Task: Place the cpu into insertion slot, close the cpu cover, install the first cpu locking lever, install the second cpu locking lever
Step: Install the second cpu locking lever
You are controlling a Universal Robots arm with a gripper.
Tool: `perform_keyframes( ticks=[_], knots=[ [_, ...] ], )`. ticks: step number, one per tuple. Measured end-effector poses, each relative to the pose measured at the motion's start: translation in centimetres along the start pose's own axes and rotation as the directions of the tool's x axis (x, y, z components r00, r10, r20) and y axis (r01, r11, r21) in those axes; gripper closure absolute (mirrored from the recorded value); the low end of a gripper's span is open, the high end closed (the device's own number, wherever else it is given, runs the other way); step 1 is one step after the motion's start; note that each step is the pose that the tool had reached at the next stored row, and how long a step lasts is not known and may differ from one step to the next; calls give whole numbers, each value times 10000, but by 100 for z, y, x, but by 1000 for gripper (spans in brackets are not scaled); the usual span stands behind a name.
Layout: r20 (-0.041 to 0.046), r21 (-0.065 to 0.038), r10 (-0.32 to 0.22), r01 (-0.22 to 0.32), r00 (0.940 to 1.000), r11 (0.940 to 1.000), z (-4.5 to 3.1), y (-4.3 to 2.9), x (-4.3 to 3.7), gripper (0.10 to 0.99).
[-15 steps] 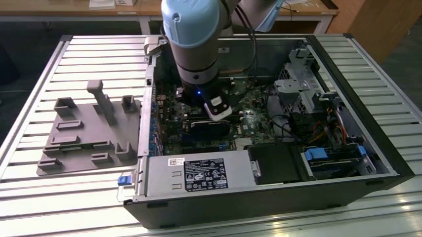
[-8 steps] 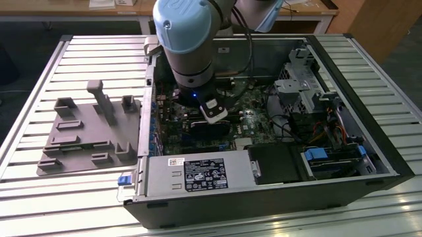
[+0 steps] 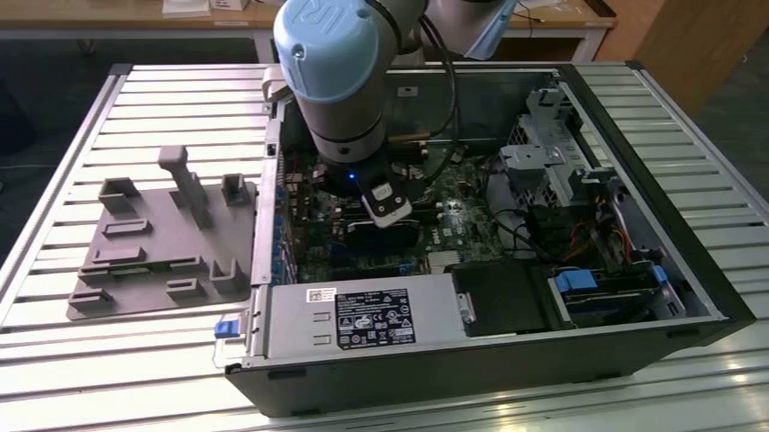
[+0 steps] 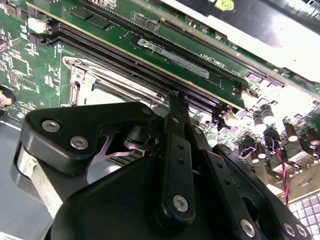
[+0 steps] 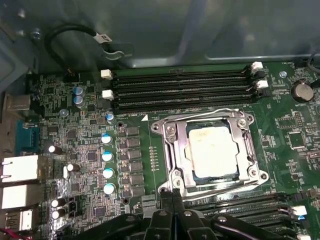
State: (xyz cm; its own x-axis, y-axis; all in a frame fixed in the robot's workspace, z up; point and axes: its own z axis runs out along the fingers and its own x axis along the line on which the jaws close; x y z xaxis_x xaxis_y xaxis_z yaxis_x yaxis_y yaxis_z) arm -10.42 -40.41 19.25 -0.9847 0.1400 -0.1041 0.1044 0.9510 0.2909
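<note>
In the first wrist view the cpu (image 5: 212,150) lies pale and square inside the insertion slot (image 5: 196,172). The shiny cpu cover (image 5: 172,145) lies flat over it, framing it through its window. One wire locking lever (image 5: 200,115) runs along one side of the socket, another (image 5: 225,186) along the opposite side; both look laid down. My gripper (image 5: 172,196) is shut, its black fingertips pressed together at the socket's corner by the end of the second lever, with nothing visible between them. The second wrist view has the shut gripper (image 4: 174,95) just off the socket frame (image 4: 82,80).
My arm (image 3: 342,81) reaches down into the open computer case (image 3: 673,270) on a slatted table. Memory slots (image 5: 180,90) flank the socket, and capacitors (image 5: 107,155) stand beside it. A grey fixture plate (image 3: 157,243) lies at the exterior view's left. A drive cage (image 3: 553,153) stands inside the case.
</note>
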Motion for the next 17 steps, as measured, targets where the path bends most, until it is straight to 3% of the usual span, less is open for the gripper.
perform_keyframes(
  ticks=[8, 17],
  knots=[
    [7, -3, -2, 2, 10000, 10000, 37, 59, 23, 980],
    [79, -10, -23, 23, 10000, 10000, 51, 48, 101, 980]
  ],
)
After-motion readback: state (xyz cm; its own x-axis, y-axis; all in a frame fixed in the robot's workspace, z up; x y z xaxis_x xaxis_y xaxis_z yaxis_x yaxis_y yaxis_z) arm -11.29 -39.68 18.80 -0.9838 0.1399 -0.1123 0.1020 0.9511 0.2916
